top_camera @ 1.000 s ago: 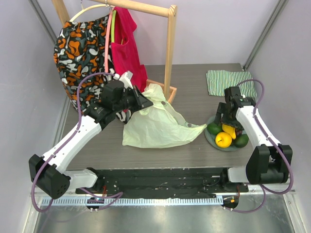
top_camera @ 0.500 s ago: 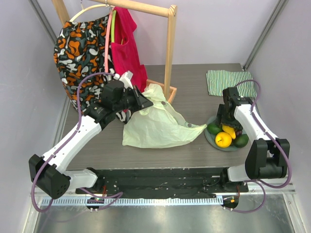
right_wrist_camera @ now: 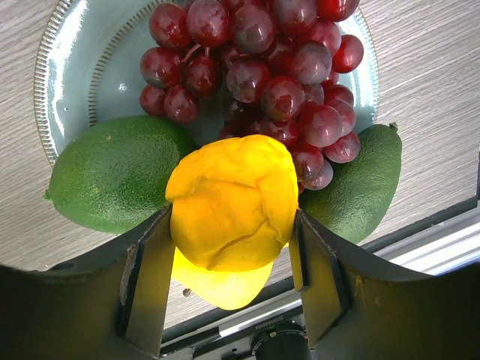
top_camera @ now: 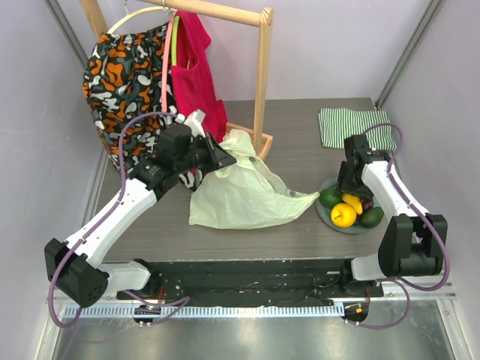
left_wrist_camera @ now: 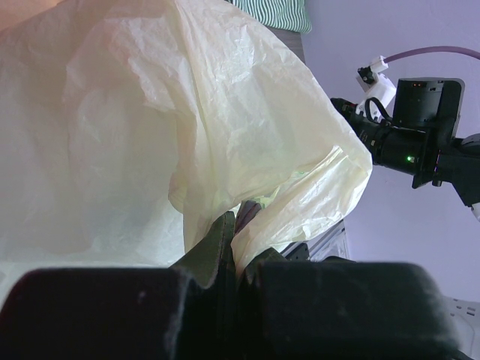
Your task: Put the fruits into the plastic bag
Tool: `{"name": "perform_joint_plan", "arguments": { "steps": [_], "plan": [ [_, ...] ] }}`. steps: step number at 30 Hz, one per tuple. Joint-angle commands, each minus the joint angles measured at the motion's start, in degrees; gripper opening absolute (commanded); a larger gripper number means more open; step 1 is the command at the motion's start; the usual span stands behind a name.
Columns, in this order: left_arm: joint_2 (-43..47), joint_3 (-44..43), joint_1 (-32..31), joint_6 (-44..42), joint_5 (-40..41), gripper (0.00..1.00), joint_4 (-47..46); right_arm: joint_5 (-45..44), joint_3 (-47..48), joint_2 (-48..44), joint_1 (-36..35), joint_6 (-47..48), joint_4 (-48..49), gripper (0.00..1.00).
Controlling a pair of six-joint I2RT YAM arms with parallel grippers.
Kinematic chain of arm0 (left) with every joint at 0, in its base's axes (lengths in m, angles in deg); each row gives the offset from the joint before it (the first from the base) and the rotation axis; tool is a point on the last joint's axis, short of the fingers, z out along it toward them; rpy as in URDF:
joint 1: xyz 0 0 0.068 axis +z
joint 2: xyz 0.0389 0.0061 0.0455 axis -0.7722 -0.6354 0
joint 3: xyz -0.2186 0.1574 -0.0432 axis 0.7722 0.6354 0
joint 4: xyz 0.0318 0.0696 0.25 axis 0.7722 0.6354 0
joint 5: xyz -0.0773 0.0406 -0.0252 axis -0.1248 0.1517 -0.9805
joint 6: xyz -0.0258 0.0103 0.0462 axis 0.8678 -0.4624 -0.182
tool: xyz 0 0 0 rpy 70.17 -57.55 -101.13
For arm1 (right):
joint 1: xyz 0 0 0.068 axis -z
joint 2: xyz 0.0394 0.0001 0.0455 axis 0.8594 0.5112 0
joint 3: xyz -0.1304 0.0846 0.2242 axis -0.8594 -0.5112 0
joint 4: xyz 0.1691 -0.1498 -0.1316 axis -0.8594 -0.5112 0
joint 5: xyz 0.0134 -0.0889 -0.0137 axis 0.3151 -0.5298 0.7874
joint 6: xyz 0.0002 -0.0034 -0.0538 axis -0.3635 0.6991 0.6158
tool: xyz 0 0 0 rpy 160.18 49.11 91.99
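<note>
The pale-green plastic bag lies crumpled mid-table. My left gripper is shut on its upper edge and holds it lifted; the wrist view shows the film pinched between the closed fingers. The fruits sit on a round grey plate at the right. My right gripper is down on the plate, its fingers touching both sides of the lumpy yellow piece. Around it lie the dark red grape bunch, two green avocados and a yellow citrus underneath.
A green-and-white striped cloth lies behind the plate. A wooden clothes rack stands at the back, carrying a red garment and an orange-black patterned one. The table's near edge runs close to the plate.
My right gripper has closed onto the lumpy yellow piece. The left arm and the bag have not moved.
</note>
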Motion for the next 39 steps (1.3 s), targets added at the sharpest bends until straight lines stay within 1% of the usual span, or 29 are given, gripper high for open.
{"name": "perform_joint_plan", "arguments": {
  "steps": [1,6,13,16,17,20,22,23,24,28,29,32,35,39],
  "plan": [
    [0.93,-0.21,0.28,-1.29,-0.55,0.00,-1.33,0.40,1.10,-2.33,0.10,0.21,-0.09,0.45],
    [0.84,-0.30,0.28,-1.29,-0.73,0.00,-1.33,0.31,3.47,-3.74,0.18,0.38,-1.23,0.39],
    [1.10,-0.13,0.20,-1.29,-0.73,0.00,-1.16,2.42,9.09,-6.81,0.18,-0.32,-1.94,0.36],
    [1.28,-0.04,0.20,-1.20,-0.82,0.00,-1.16,5.84,11.46,-8.65,0.10,-0.41,-0.71,0.35],
    [1.28,0.05,0.20,-1.20,-0.82,0.00,-1.16,8.81,12.08,-9.27,0.18,-0.58,0.86,0.34],
    [1.37,0.23,0.20,-1.12,-0.73,0.00,-1.16,14.10,12.52,-12.52,0.18,-2.59,5.33,0.31],
    [1.46,0.14,0.20,-1.12,-0.73,0.00,-1.07,19.97,12.35,-14.71,0.18,-4.27,8.07,0.31],
    [1.54,0.14,0.20,-1.12,-0.73,0.00,-1.07,22.26,11.83,-15.33,0.18,-5.06,11.30,0.31],
    [1.54,0.14,0.20,-1.12,-0.73,0.00,-1.16,26.38,11.47,-15.86,0.18,-6.98,13.16,0.31],
    [1.37,-0.74,0.20,-1.20,-0.73,0.00,-1.07,35.62,7.61,-18.59,-0.34,-12.09,23.18,0.27],
    [1.19,-0.83,0.20,-1.38,-0.73,0.00,-1.07,36.78,5.78,-19.20,-1.13,-12.62,26.68,0.26],
    [1.02,-1.27,0.20,-1.38,-0.73,0.00,-0.89,39.33,3.31,-19.73,-3.32,-13.77,30.83,0.25],
    [1.02,-1.27,0.20,-1.20,-0.55,0.00,-0.81,39.51,2.42,-19.47,-5.35,-13.15,32.25,0.24],
    [1.19,-1.18,0.20,-0.68,-0.64,0.00,-0.81,39.51,2.42,-18.59,-10.70,-12.45,32.95,0.23]
  ]
}}
